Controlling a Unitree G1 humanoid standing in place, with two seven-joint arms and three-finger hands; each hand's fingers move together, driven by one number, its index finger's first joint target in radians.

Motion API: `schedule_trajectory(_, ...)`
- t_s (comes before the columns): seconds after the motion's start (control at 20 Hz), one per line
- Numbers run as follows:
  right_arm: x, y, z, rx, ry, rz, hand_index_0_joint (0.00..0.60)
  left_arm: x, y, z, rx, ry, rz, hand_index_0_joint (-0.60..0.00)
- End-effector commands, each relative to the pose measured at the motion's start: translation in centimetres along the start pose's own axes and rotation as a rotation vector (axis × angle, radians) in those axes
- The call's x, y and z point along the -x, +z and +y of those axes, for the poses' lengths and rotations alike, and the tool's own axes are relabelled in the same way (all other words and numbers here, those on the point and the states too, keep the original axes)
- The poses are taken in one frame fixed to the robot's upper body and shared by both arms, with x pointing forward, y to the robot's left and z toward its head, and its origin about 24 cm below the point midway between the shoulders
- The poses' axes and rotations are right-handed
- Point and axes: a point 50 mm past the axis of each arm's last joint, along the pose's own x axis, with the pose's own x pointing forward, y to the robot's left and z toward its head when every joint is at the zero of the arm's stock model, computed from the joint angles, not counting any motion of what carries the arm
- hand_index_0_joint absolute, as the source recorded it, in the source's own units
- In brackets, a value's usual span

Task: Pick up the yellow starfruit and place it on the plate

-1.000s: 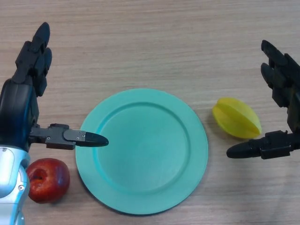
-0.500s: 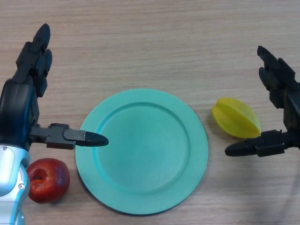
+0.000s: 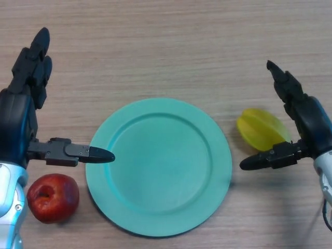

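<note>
Starfruit (image 3: 261, 129), yellow and ridged, lies on the wooden worktop (image 3: 171, 46) just to the right of the plate, close to its rim but apart from it. The right robot hand (image 3: 306, 122) is spread around the fruit's right side: its fingers (image 3: 284, 85) stretch straight up and to the left past the fruit's far edge, and its thumb (image 3: 264, 159) reaches leftward along the near edge. The hand is released, with nothing in its grasp; whether the palm touches the fruit's right end is hard to judge from this angle, since the hand covers that part.

The plate (image 3: 207, 192) is round, teal green and has a raised rim, and it sits in the middle of the worktop with nothing on it.

The left robot hand (image 3: 21, 111) hangs at the left edge of the view, also released, its fingers pointing straight away from the robot and its thumb pointing right, the tip reaching just over the plate's left rim. It holds nothing.

A red apple (image 3: 53, 197) rests on the worktop near the lower left corner, below the left thumb and just beside the plate's left rim.
</note>
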Motion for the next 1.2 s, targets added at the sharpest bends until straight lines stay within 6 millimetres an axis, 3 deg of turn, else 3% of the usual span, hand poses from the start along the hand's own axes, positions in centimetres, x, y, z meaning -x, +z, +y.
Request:
schedule_trajectory(0.05, -1.0, 3.4, -2.6, 0.063, -0.139, -0.240, 0.000, -0.1, 3.2, 2.4, -0.062, 0.081, -0.226, 0.000)
schedule_trajectory(0.25, -1.8, 2.1, -2.3, 0.080, -0.170, -0.216, 0.000, 0.1, 3.0, 2.4, -0.075, 0.093, -0.227, 0.000)
schedule_trajectory(0.3, -1.8, 1.9, -2.4, 0.081, -0.177, -0.213, 0.050, 0.1, 3.0, 2.4, -0.078, 0.094, -0.229, 0.000)
schedule_trajectory(0.45, -2.0, 1.5, -2.5, 0.114, -0.202, -0.190, 0.449, 0.2, 3.1, 2.6, -0.094, 0.100, -0.233, 0.000)
schedule_trajectory(0.5, -2.1, 1.3, -2.6, 0.124, -0.217, -0.164, 0.550, 0.2, 3.2, 2.8, -0.099, 0.103, -0.234, 0.000)
schedule_trajectory(0.55, -2.3, 1.0, -2.6, 0.147, -0.223, -0.130, 0.600, 0.2, 3.3, 2.8, -0.100, 0.103, -0.235, 0.000)
schedule_trajectory(0.75, -2.3, 0.8, -2.6, 0.194, -0.221, -0.106, 0.600, 0.4, 3.0, 2.8, -0.111, 0.107, -0.242, 0.000)
schedule_trajectory(0.9, -2.2, 1.8, -2.5, 0.164, -0.213, -0.122, 0.600, 0.4, 2.9, 2.9, -0.112, 0.109, -0.243, 0.000)
schedule_trajectory(1.2, -1.6, 6.2, -1.7, 0.120, -0.179, -0.230, 0.600, 0.5, 2.9, 2.8, -0.106, 0.109, -0.244, 0.000)
